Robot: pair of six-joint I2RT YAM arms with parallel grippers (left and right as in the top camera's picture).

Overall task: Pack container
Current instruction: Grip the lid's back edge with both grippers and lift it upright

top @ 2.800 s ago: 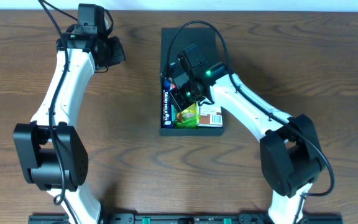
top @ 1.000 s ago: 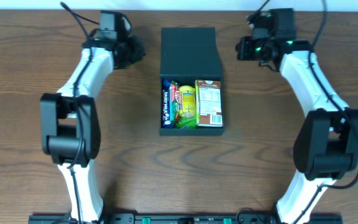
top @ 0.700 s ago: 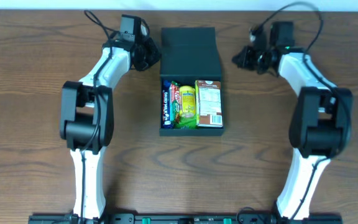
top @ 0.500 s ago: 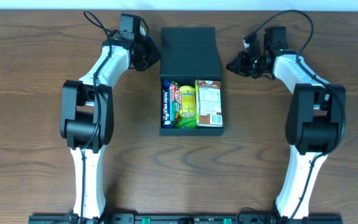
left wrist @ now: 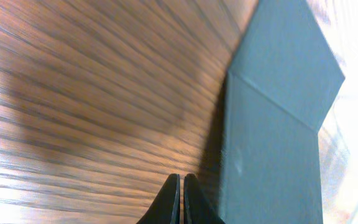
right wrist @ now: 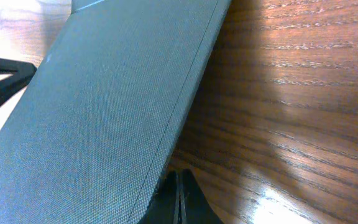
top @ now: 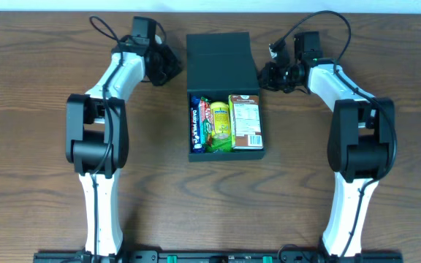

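Flanking the open lid (top: pixel 221 52) of the container (top: pixel 226 153), both arms sit low at the far side of the table (top: pixel 42 183). The container is mid-table, with its lid laid flat toward the far edge and snack packets (top: pixel 225 123) filling the box. The left gripper (top: pixel 172 68) is just beside the lid's left edge and the right gripper (top: pixel 267 75) is at its right edge. Both wrist views show fingers pinched together, holding nothing.

The likely step is flipping the lid shut.

Risks:
- Closed tips could skate along the thin lid edge instead of catching under it.
- Uneven pushes could twist the hinge or skid the whole container.
- The packets (can't tell how high they stand) may block the lid from seating.
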